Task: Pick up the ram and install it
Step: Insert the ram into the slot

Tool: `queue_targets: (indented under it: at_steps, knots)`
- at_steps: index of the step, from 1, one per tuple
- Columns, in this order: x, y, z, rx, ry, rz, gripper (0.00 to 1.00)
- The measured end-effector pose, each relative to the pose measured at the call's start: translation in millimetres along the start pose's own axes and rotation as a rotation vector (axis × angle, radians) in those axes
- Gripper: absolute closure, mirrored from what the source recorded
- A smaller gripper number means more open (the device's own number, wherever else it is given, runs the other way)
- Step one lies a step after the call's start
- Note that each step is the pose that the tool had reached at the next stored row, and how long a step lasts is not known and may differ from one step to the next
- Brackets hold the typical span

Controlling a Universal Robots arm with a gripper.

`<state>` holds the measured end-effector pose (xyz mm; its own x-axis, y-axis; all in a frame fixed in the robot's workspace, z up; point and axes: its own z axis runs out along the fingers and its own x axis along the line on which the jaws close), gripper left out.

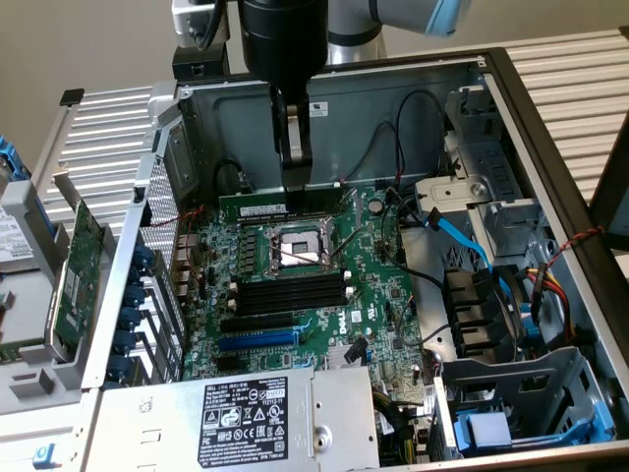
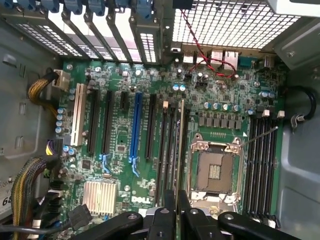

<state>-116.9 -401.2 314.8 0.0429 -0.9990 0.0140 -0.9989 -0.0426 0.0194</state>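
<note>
The tool (image 1: 295, 183) reaches down into the open computer case (image 1: 413, 84), its fingers closed on the ram (image 1: 254, 207), which it holds on edge, lengthwise, by the CPU socket (image 1: 295, 249) of the motherboard (image 1: 385, 295). From the wrist, the stick (image 2: 180, 145) runs parallel to the black memory slots (image 2: 167, 150) beside the socket (image 2: 215, 172); I cannot tell whether it is seated.

Exterior: oblique overhead. Wrist: behind gripper (image 2: 177, 199). Shared: motherboard (image 1: 385, 295).
</note>
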Motion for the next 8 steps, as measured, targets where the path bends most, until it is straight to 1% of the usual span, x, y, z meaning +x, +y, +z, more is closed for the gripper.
queue_targets:
  at_steps: [1, 2, 4, 6, 8]
  knots:
    - [0.0, 0.1, 0.4, 0.0034, 0.0002, 0.001, 0.86]
    - [0.3, 0.0, 0.8, 0.005, -0.0003, 0.002, 0.86]
    - [1.2, 0.1, 1.3, 0.0055, -0.0014, 0.003, 0.86]
    - [1.7, 0.2, 2.0, 0.0054, -0.0013, 0.004, 0.86]
    - [2.0, 0.1, 2.7, 0.0065, -0.0027, 0.006, 0.86]
